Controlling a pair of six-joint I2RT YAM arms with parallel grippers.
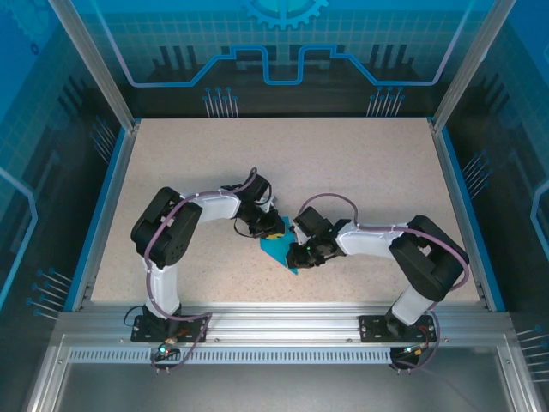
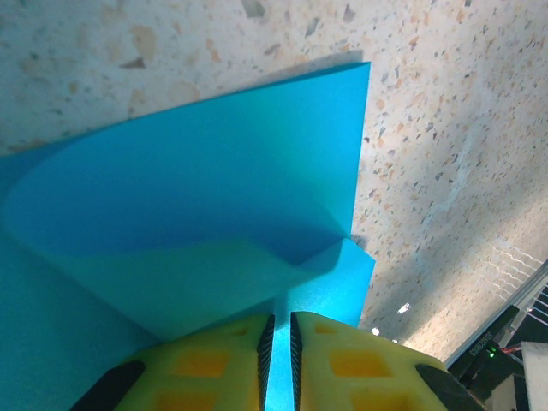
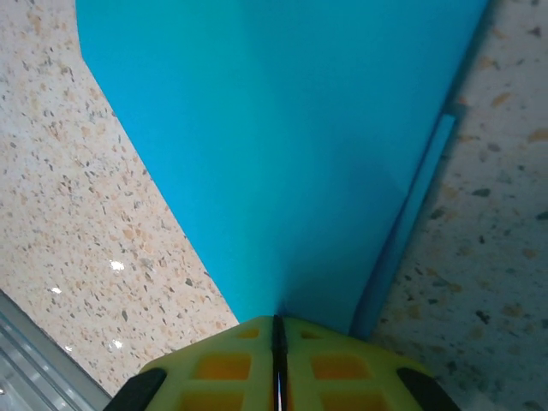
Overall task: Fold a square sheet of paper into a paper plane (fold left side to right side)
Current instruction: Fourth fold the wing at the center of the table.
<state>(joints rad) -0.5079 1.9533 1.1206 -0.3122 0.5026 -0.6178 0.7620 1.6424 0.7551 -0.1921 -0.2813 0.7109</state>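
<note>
With left jaws and right jaws at the square sheet of paper (image 2: 197,188), align edges before creasing against the tabletop (image 2: 445,128).

We see a speckled beige table (image 1: 343,163), bare across its far half, and just nearer than its middle the cyan-blue sheet of paper (image 1: 276,251) sits on it, folded and partly raised.

No text, label, brand or number is readable anywhere.
</note>
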